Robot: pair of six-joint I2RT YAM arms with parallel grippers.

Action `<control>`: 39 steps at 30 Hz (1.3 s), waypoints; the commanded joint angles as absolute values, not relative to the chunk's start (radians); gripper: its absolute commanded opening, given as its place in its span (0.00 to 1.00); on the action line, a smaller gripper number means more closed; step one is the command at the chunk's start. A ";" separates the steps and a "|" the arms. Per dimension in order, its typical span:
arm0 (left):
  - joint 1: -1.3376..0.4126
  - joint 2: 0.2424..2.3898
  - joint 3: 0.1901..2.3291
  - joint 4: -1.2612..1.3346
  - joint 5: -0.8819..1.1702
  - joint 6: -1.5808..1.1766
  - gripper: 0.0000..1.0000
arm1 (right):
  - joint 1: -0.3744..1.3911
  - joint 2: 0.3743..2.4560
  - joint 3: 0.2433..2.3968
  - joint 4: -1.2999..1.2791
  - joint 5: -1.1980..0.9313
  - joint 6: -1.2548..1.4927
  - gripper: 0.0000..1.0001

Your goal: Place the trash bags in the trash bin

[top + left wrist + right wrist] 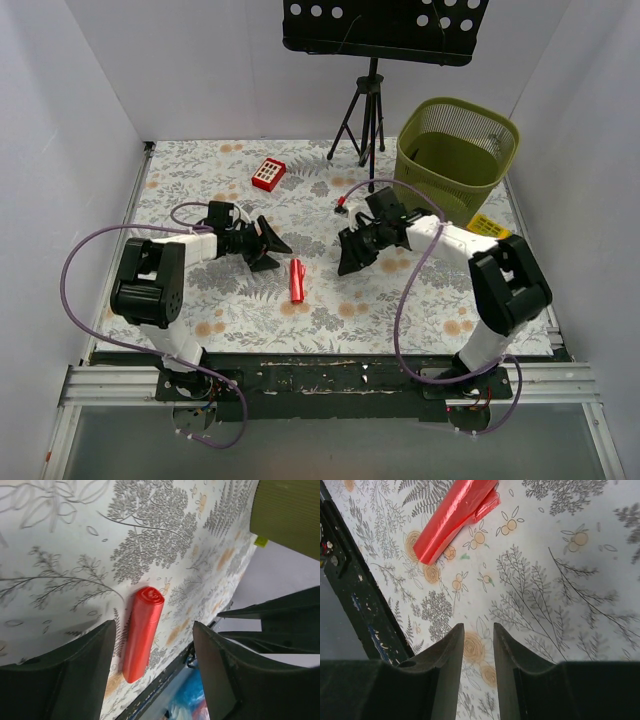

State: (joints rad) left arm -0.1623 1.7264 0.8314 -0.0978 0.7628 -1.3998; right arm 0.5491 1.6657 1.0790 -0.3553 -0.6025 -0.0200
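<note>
**Red bag roll on the bench, both tools empty**

Top view: the trash bags [297, 281] are one tight red roll lying on the flower-print bench [330, 320] between the two arms, well apart from the trash bin [457, 150] at the far right corner. The left tool [278, 252] hangs just left of the roll and the right tool [352, 262] to its right. Neither touches it. A small red box [268, 174] sits farther back.

Left wrist: the left tool [154, 627] stands wide open. The trash bags [142, 632] show between its fingers [85, 670], on the bench beyond them. The trash bin [287, 515] fills the top right corner.

Right wrist: the right tool [478, 627] is parted by a narrow gap and grips nothing. The trash bags [455, 517] lie off at the upper left, one end loose.
</note>
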 commanded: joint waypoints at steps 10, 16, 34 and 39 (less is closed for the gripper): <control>-0.103 1.494 0.743 -0.275 0.609 -1.324 0.61 | 0.667 2.043 1.348 -0.173 -0.707 0.327 0.40; -0.074 1.451 0.726 -0.291 0.610 -1.307 0.59 | 0.712 2.118 1.382 -0.164 -0.692 0.394 0.42; -0.044 1.382 0.637 -0.236 0.620 -1.362 0.60 | 0.776 2.125 1.427 -0.235 -0.558 0.289 0.01; -0.043 1.404 0.595 -0.150 0.676 -1.423 0.63 | 0.761 2.017 1.422 -0.247 -0.581 0.241 0.01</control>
